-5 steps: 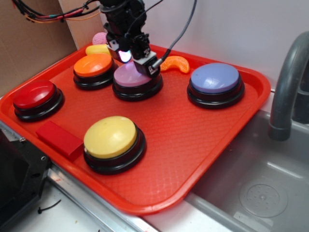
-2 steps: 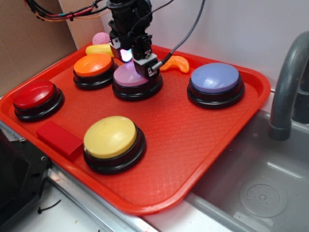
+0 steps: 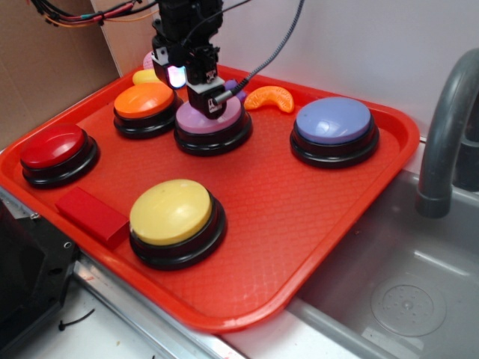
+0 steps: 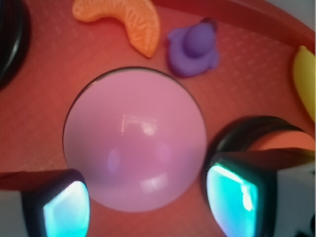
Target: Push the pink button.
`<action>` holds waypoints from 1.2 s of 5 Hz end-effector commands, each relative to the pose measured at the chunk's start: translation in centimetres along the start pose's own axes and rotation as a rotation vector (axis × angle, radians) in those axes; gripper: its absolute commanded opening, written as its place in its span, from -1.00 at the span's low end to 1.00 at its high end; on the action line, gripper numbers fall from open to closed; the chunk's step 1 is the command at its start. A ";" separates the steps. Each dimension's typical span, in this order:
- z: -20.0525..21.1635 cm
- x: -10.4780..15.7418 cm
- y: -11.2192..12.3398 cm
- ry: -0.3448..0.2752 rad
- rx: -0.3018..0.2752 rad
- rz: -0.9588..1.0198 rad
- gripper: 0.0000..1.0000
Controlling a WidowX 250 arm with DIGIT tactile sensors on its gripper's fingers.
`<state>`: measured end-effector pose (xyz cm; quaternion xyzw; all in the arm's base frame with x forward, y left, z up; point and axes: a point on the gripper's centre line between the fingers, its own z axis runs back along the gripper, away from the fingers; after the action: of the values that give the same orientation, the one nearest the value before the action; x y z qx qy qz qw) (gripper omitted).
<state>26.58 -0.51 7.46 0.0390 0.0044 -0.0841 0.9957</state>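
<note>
Tool over the pink button, back-centre of the tray.
Tool sits just above the pink button, fingers spread wide to either side of the dome, gripping nothing. Orange button just left on the red tray; orange slice and purple duck behind.

Red tray beside metal sink. Gripper over pink button, tray 12 o'clock. Orange button at 10, red button at 9, yellow button at 6, lavender-blue button at 2. Orange slice behind.
</note>
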 end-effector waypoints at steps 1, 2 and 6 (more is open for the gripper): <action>3.5 -0.2 0.3 -0.104 0.033 0.042 1.00; 4.0 -0.6 0.4 -0.112 0.024 0.038 1.00; 5.9 -1.6 -0.2 -0.092 0.030 0.122 1.00</action>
<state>24.23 -0.25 11.42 0.0541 -0.0019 -0.0247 0.9982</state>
